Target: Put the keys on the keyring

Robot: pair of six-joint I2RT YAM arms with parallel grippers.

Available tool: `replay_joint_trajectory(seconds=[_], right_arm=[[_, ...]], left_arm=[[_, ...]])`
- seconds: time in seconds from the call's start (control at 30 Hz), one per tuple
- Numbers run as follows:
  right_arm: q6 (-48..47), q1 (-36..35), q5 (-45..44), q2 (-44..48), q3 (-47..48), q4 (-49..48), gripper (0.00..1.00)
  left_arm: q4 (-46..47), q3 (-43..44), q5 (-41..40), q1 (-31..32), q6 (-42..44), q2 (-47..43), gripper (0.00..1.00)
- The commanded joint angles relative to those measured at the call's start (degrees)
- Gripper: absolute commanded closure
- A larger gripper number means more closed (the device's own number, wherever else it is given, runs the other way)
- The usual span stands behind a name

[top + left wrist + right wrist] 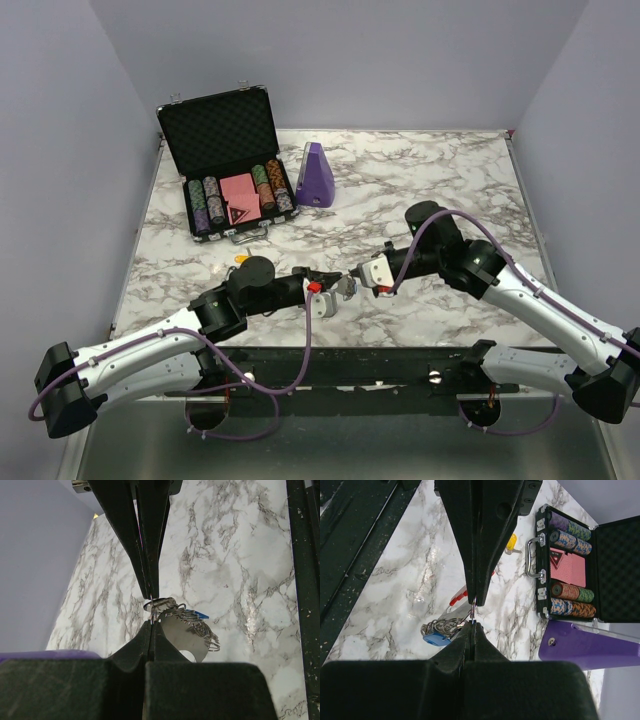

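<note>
Progress looks partial. Left tool (151, 617) and right tool (472, 615) are each pinched fully closed on thin metal of the keyring (316, 288), meeting over the front middle of the surface (440, 180). A bunch of keys (440, 629), one blue-tagged, hangs there, seemingly threaded. One yellow-tagged key (511, 542) lies apart near the poker chip case (225, 150), likely left to add.

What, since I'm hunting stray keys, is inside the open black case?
Poker chips in rows and red-backed cards fill the case; no key shows. Whatever lies beneath them is covered.
</note>
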State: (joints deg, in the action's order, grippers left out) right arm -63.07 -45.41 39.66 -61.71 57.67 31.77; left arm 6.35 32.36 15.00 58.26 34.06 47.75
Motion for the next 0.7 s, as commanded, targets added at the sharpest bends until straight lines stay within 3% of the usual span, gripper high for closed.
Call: replay_joint_trajectory(seconds=[0.0,0.67], right_arm=[[1.02,-0.73,-0.37,-0.25,-0.98,-1.62,1.00],[0.32,-0.91,-0.55,1.06,-2.47,-4.08,1.00]], left_arm=[[2.44,0.25,-0.24,0.36,0.56,-0.28,1.00],[5.43,-0.90,1.78,0.36,-1.90,-2.39,1.00]])
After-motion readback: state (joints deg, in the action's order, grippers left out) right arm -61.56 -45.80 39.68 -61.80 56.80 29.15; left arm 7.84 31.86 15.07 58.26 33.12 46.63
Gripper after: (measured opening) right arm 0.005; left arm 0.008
